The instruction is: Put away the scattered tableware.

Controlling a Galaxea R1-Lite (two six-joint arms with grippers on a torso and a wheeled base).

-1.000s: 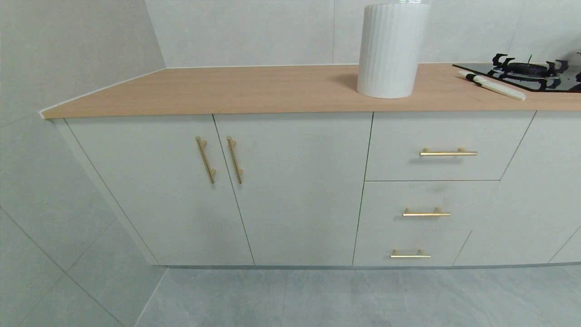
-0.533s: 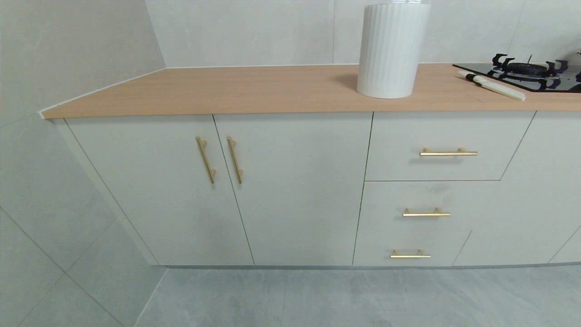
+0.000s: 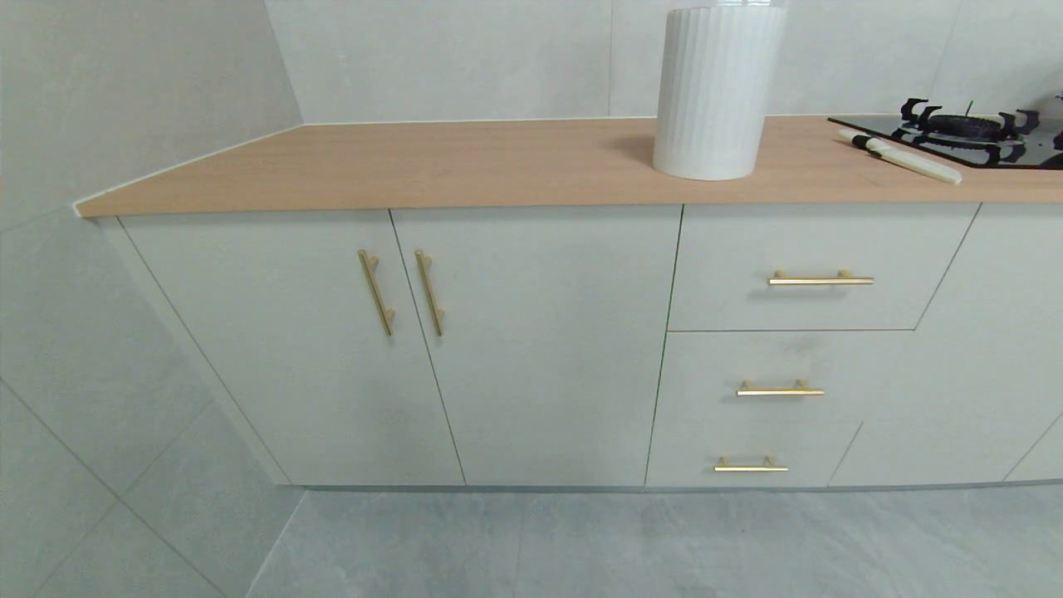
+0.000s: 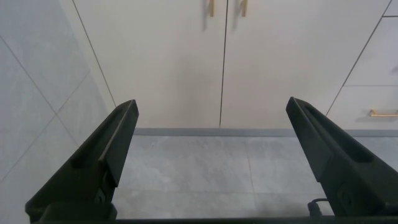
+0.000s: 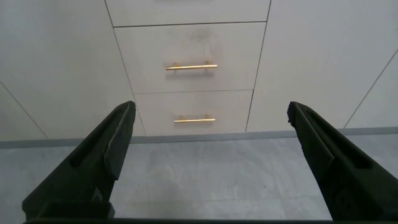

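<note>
A white knife with a black handle (image 3: 901, 156) lies on the wooden countertop (image 3: 465, 162) at the right, beside the gas hob (image 3: 967, 137). A tall white ribbed holder (image 3: 716, 91) stands on the counter left of the knife. My left gripper (image 4: 211, 109) hangs low over the grey floor, open and holding nothing, facing the double cabinet doors (image 4: 224, 56). My right gripper (image 5: 211, 112) is also open with nothing in it, low before the lower drawers (image 5: 191, 65).
Below the counter are two cabinet doors with gold handles (image 3: 403, 292) and three drawers with gold handles (image 3: 820, 280), all closed. A tiled wall (image 3: 124, 100) bounds the left side. Grey floor tiles (image 3: 581, 540) stretch in front of the cabinets.
</note>
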